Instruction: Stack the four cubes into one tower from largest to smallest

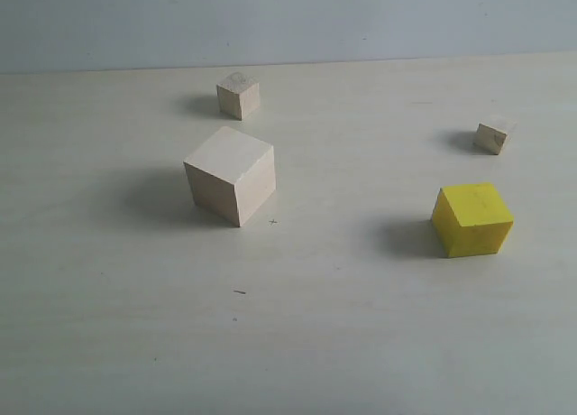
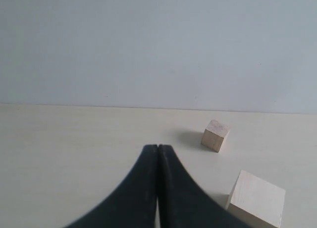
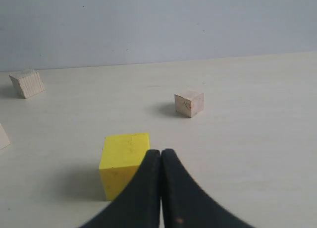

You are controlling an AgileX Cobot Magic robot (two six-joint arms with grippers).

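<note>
Four cubes stand apart on the pale table (image 1: 297,343); no tower stands. The largest pale wood cube (image 1: 231,174) (image 2: 257,204) is left of centre. The yellow cube (image 1: 472,218) (image 3: 122,163) sits at the right. A smaller wood cube (image 1: 238,96) (image 2: 215,136) (image 3: 27,83) lies at the back, and the tiniest wood cube (image 1: 494,134) (image 3: 189,103) at the far right. My left gripper (image 2: 157,147) is shut and holds nothing, short of the large cube. My right gripper (image 3: 161,151) is shut and holds nothing, just in front of the yellow cube. Neither arm shows in the exterior view.
A plain grey-blue wall (image 1: 288,18) runs behind the table's far edge. Small dark specks (image 1: 239,292) mark the tabletop near the middle.
</note>
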